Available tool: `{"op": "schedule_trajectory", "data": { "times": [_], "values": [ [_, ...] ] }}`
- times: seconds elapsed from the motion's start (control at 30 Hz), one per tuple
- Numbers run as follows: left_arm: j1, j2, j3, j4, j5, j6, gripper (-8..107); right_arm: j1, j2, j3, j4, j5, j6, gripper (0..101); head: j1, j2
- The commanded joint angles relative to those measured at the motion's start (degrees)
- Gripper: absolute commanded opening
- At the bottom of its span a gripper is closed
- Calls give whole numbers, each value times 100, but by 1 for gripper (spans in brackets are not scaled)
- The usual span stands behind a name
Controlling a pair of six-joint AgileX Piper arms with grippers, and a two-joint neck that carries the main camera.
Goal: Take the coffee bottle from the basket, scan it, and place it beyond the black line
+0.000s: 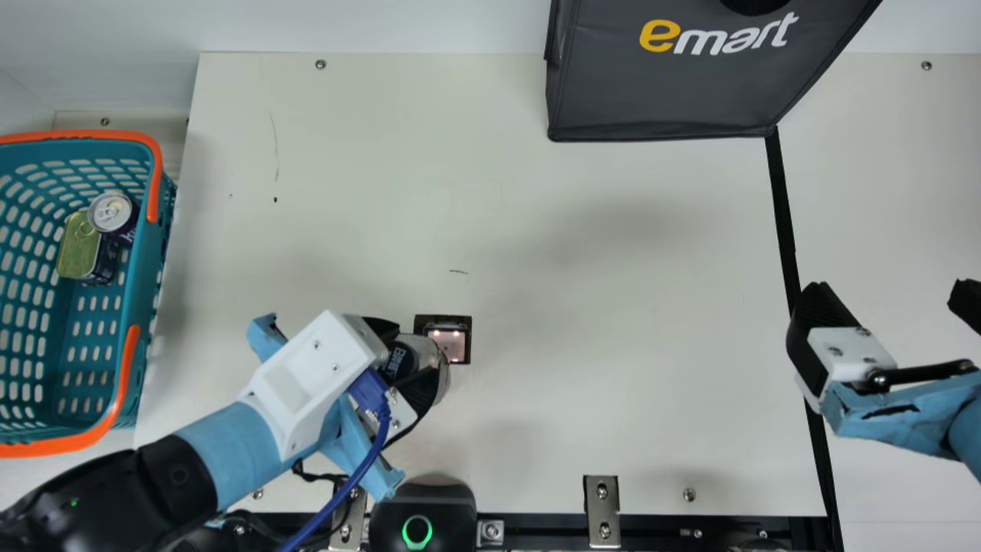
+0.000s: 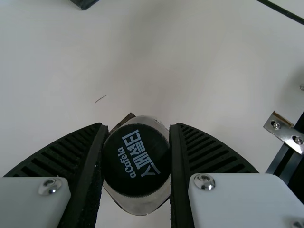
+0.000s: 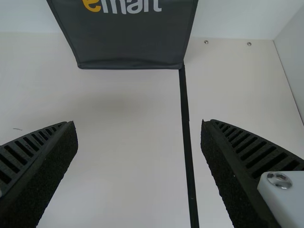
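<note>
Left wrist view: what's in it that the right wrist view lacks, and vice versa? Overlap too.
Left wrist view: left gripper closed on the bottle, black cap facing the camera; a corner of the scanner past the bottle; a metal bracket at the table edge.

Right wrist view: right gripper, open with nothing between its fingers; the white wall behind the table.

Both: table, black line, short pen mark, and the bag, though the left wrist view catches just its corner.
</note>
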State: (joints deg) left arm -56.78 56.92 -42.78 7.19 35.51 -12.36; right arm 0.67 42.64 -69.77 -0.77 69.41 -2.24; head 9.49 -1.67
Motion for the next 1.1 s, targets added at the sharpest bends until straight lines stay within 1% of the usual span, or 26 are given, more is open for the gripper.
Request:
{"op": "schedule_trajectory", "data": {
  "times": [0.0,0.27,0.5,0.8,1.07],
  "values": [
    [-30,3,29,18,-26,-18,10,0,0,0,0,0,0,91,-157,9],
    [-125,66,115,67,-148,-70,10,0,0,0,0,0,0,91,-157,9],
    [-62,214,86,89,-307,-10,10,0,0,0,0,0,0,91,-157,9],
    [118,599,-194,28,-551,205,10,0,0,0,0,0,0,91,-157,9],
    [370,1026,-540,-214,-781,669,10,0,0,0,0,0,0,91,-157,9]
  ]
}}
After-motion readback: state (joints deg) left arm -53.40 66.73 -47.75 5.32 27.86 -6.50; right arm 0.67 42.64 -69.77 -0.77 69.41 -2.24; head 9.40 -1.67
